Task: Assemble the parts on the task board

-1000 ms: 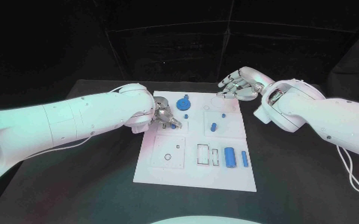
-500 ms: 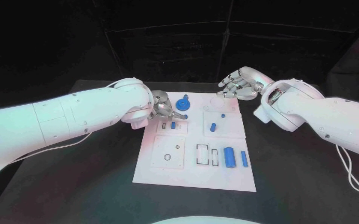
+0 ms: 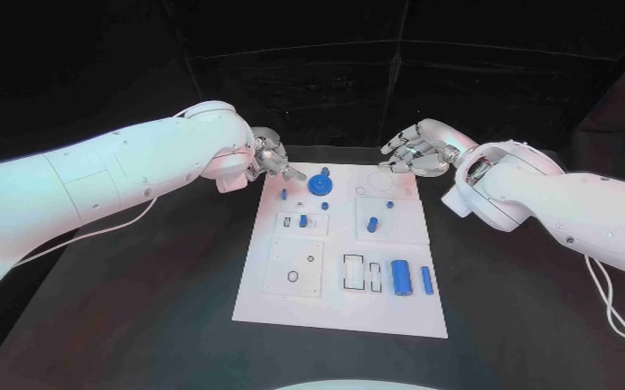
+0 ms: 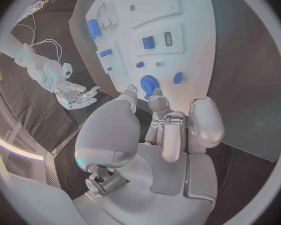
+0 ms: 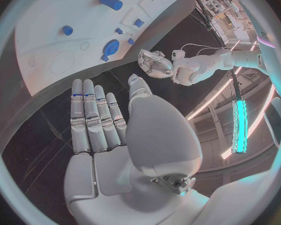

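The white task board (image 3: 341,304) lies in the middle of the black table. A blue gear (image 3: 321,182) sits near its far edge, and a small blue part (image 3: 303,221) stands in a slot left of centre. Another blue part (image 3: 371,224) lies right of centre, with a blue cylinder (image 3: 401,275) and a thin blue bar (image 3: 426,277) nearer me. My left hand (image 3: 271,160) hovers over the board's far left corner and holds nothing; its fingers (image 4: 170,130) point at the gear (image 4: 148,81). My right hand (image 3: 415,153) hangs open past the far right corner, fingers (image 5: 95,117) straight.
Small blue pegs (image 3: 283,194) (image 3: 324,205) (image 3: 389,202) dot the board's far half. Outlined recesses (image 3: 361,269) lie in the near half. Bare black table surrounds the board, with a white cable (image 3: 91,227) trailing at the left.
My left hand has drawn back to the board's far left corner. The right hand has stayed put.
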You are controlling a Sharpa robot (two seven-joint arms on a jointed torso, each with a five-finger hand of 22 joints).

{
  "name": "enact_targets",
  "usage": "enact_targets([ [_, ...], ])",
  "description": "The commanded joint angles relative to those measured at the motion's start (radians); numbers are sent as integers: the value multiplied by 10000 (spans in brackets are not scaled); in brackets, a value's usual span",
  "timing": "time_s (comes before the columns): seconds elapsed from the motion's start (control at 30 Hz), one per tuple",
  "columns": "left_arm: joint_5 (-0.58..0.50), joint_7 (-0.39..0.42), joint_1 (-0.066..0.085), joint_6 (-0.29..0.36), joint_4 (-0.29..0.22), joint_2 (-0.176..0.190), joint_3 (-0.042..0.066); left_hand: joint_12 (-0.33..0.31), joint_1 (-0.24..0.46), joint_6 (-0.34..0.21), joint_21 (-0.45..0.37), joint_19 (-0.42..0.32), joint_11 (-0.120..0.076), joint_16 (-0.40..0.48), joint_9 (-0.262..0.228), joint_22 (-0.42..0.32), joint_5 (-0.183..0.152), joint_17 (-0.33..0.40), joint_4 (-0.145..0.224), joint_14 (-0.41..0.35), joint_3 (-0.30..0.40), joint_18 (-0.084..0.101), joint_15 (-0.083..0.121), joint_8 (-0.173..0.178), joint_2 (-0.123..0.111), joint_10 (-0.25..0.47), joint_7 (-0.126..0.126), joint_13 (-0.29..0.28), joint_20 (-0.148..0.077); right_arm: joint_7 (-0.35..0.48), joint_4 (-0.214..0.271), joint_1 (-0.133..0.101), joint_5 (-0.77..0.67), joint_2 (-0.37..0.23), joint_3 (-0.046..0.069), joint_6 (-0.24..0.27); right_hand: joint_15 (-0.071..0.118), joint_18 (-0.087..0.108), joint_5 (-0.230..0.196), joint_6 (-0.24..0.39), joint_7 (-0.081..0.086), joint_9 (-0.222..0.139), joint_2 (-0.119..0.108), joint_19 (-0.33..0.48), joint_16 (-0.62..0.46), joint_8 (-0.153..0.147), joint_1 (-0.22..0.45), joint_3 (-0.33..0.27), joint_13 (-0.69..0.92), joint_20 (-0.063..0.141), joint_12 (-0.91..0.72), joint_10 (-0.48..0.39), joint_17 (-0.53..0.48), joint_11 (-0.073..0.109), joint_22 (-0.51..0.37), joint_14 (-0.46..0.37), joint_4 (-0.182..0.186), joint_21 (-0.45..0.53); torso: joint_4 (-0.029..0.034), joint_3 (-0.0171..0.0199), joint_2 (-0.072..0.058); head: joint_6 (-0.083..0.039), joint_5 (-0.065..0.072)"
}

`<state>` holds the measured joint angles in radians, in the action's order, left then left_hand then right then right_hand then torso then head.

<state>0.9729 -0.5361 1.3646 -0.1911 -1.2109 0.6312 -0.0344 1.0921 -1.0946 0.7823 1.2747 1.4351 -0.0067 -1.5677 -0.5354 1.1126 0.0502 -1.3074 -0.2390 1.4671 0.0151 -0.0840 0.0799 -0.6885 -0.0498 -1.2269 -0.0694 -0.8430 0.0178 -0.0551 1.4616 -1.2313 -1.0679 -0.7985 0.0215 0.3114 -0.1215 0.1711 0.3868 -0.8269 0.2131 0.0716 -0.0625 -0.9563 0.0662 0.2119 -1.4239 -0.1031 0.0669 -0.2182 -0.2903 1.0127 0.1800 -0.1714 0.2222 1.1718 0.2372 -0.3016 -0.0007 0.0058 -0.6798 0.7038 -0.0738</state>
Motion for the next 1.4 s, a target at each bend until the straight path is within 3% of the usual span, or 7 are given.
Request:
enact_targets([
  [0.03,159,417,50,-702,506,-192,-8,-40,23,-74,-56,-5,28,-31,74,-30,-38,-2634,-105,1037,-188,-60,-79,94,-26,58,-40,28,108,59,8,-21,53,18,9,14,16,91,59,79,234,-14,92,-27,-35,47,-36,-45,-9,-69,-43,-76,-9,12,-9,-86,-3,60,-40,1,-25,-33,-55],
  [0.2,683,757,29,-912,1415,-616,-97,-21,73,-48,-53,0,41,-31,154,-15,-39,-2634,-269,1037,-447,-61,-90,155,-42,79,-49,26,128,61,4,-21,54,24,9,5,15,96,98,82,236,-11,125,-42,-25,70,-65,-37,-15,-74,-61,-92,-38,12,-35,-91,-23,96,-36,-31,-45,-22,-18],
  [0.4,849,830,-40,-1148,2086,-981,-237,49,-45,70,-17,22,32,-31,207,47,-38,-2634,-334,1037,-546,-54,-86,155,102,40,-32,-42,136,66,1,-21,55,48,9,5,16,102,238,98,237,-10,167,-86,-13,110,-110,-29,-22,-79,-99,-119,-95,11,-84,-89,-60,161,-33,-11,-36,7,-34],
  [0.6,976,783,-107,-1327,2558,-1242,-299,131,-55,265,24,46,-3,-31,260,116,-36,-2634,-458,1037,-742,-48,-63,117,257,-14,12,-121,128,66,11,-20,55,21,9,33,14,103,355,110,238,-10,176,-113,-12,135,-127,-33,-26,-82,-120,-142,-133,10,-116,-94,-81,203,-32,-13,-22,23,-52],
  [1.2,1026,971,-242,-2164,3125,-1623,-336,249,-514,522,148,108,-70,-31,329,325,-32,-2634,-340,1037,-862,-12,-7,14,717,-89,89,-232,84,97,8,-20,132,19,9,120,11,104,531,113,245,-7,201,-174,-6,192,-164,-30,-30,-84,-159,-182,-204,5,-172,-90,-115,277,-32,-5,-28,57,-43],
  [1.4,1026,967,-260,-2286,3161,-1660,-349,280,-575,556,167,118,-79,-31,332,354,-32,-2634,-316,1037,-871,-7,0,-7,753,-116,99,-267,79,102,6,-21,147,25,9,127,8,103,547,114,248,-7,203,-176,-9,198,-162,-31,-31,-85,-160,-191,-212,4,-179,-95,-114,286,-26,-2,-18,73,-46],
])
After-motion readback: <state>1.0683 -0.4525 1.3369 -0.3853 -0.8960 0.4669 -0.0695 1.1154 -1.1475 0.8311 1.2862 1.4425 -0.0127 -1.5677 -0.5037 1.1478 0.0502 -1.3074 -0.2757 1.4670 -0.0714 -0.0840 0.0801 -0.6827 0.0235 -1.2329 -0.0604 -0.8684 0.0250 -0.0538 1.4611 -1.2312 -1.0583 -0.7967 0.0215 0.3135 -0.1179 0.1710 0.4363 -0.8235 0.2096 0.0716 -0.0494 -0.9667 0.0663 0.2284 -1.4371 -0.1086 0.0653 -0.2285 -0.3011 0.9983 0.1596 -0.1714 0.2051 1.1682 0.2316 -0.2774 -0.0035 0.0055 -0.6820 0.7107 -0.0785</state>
